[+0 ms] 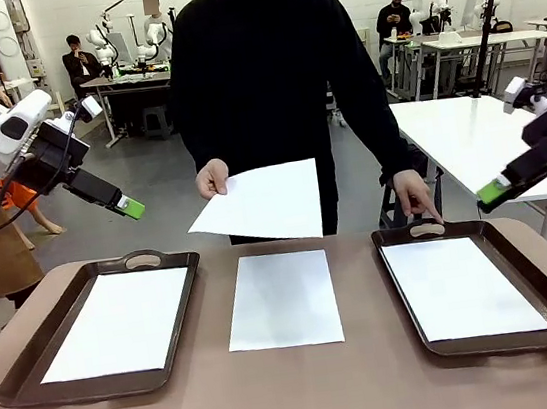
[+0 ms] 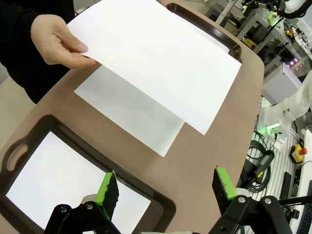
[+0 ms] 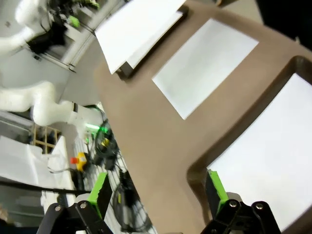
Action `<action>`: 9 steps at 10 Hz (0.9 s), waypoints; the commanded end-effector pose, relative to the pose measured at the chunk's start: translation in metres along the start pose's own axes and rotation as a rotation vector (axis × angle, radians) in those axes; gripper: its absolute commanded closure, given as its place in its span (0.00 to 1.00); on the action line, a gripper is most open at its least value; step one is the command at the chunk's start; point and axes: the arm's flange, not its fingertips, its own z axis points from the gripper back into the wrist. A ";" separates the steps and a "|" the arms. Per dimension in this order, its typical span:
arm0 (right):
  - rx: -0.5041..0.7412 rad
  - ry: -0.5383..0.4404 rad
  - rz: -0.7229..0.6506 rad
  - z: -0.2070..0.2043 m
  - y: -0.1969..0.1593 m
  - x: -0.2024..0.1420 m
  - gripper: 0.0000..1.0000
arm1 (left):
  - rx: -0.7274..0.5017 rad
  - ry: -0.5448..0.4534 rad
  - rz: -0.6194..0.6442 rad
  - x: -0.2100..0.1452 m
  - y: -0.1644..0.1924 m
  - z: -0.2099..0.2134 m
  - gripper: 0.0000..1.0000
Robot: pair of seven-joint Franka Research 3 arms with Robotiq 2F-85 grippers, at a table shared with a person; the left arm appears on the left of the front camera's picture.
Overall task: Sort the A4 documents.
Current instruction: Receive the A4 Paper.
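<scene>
Person's hand [image 1: 212, 179] holds sheet [image 1: 258, 203] over far edge of bench [image 1: 298, 393], likely offering it; other hand [image 1: 416, 196] marks right tray [image 1: 494, 346]. Both empty, fingers apart: left tool [image 1: 133, 207], right tool [image 1: 492, 194].

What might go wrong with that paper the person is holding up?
The held sheet is thin and gripped by just one hand, so the open right pincer might crumple or drop it. The other hand touches the right tray, near the open right pincer, and may get bumped.
</scene>
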 end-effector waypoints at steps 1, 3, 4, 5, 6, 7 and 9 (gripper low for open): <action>0.092 -0.057 -0.171 -0.027 -0.010 0.028 0.00 | -0.004 -0.001 0.000 -0.001 0.000 0.001 0.00; 0.122 -0.050 -0.251 -0.071 -0.020 0.040 0.00 | -0.004 -0.001 0.000 -0.001 0.000 0.001 0.00; 0.130 -0.096 -0.309 -0.091 -0.026 0.049 0.00 | -0.004 -0.001 0.000 -0.001 0.000 0.001 0.00; 0.127 -0.137 -0.362 -0.106 -0.028 0.057 0.00 | -0.004 -0.001 0.000 -0.001 0.000 0.001 0.00; 0.123 -0.166 -0.398 -0.118 -0.029 0.065 0.00 | -0.004 -0.001 0.000 -0.001 0.000 0.001 0.00; 0.136 -0.181 -0.436 -0.131 -0.030 0.073 0.00 | -0.004 -0.001 0.000 -0.001 0.000 0.001 0.00; 0.203 -0.219 -0.512 -0.151 -0.033 0.096 0.00 | -0.004 -0.001 0.000 -0.001 0.000 0.001 0.00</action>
